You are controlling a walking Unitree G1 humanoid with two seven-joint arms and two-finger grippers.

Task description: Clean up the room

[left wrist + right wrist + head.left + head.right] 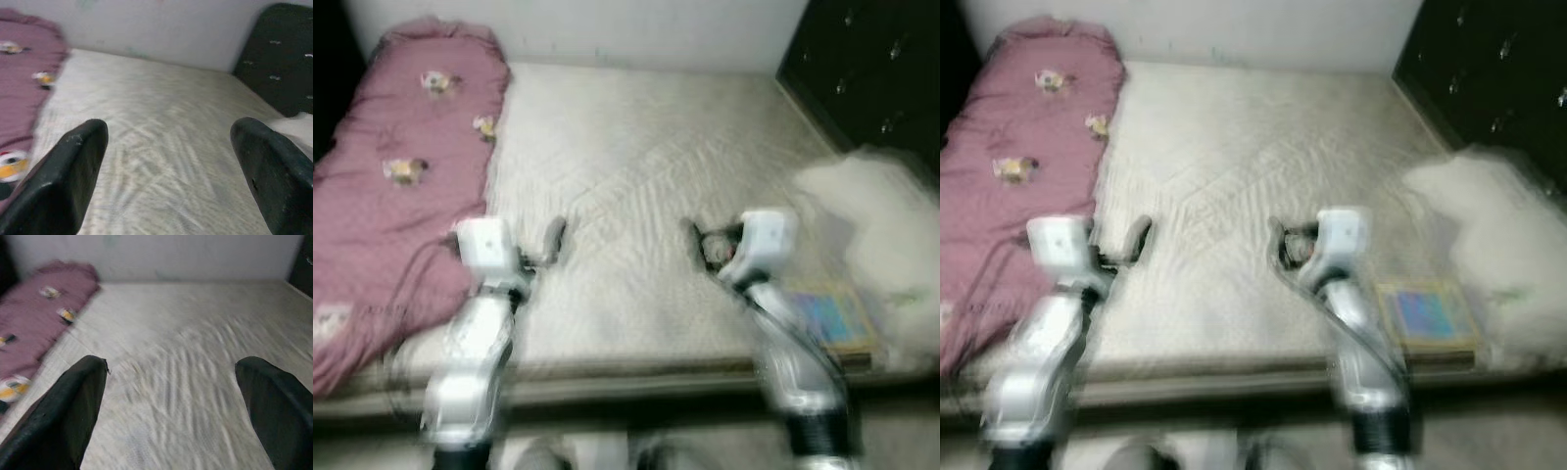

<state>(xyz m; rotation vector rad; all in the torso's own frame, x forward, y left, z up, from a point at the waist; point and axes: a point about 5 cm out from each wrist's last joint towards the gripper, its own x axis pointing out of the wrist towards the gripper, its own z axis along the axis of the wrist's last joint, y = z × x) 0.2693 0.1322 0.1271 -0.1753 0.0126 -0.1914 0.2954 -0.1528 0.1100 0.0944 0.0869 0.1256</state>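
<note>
As we face the bed (636, 147), both pincers, left (166, 161) and right (171, 396), hang released and empty; quilt (391, 186) bunched at nine o'clock awaits tidying.

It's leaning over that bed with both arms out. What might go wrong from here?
The pictures are blurred, so the robot seems to be moving; its aim may be off.

The colourful book lies at the mattress edge, close beside the right arm. A swing of that arm might knock it off.

Both the left tool and right tool are open and empty over bare mattress. The pink quilt and white fluffy pile are soft and could snag or slip from the fingers.
</note>
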